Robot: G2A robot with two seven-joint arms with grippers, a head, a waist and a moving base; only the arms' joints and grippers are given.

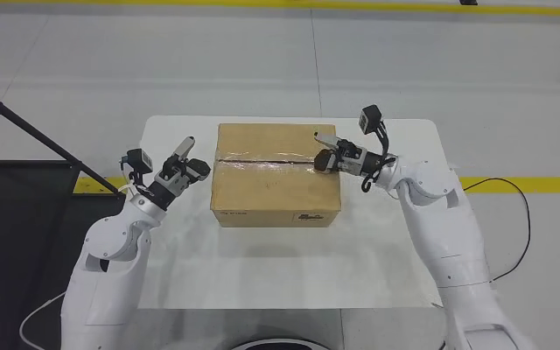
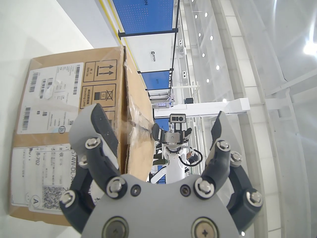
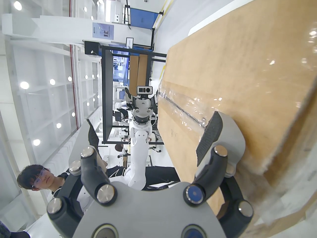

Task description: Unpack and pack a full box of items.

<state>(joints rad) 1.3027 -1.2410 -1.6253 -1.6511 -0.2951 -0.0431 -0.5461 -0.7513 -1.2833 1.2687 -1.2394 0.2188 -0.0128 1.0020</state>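
Note:
A brown cardboard box (image 1: 276,175) stands in the middle of the white table (image 1: 262,262), its flaps down and a strip of clear tape (image 1: 262,161) along the top seam. My left gripper (image 1: 194,154) hangs open just off the box's left side, level with its upper edge. In the left wrist view the gripper (image 2: 161,127) faces the labelled box side (image 2: 69,100), one finger (image 2: 104,125) close to the corner. My right gripper (image 1: 322,149) is open over the right end of the lid. In the right wrist view the gripper (image 3: 152,137) has one finger (image 3: 213,137) lying on the box top (image 3: 235,75) beside the tape.
A black panel (image 1: 35,201) stands left of the table, with a dark pole (image 1: 44,140) slanting above it. A yellow floor line (image 1: 499,184) runs behind the right arm. Bare tabletop lies in front of the box (image 1: 262,262).

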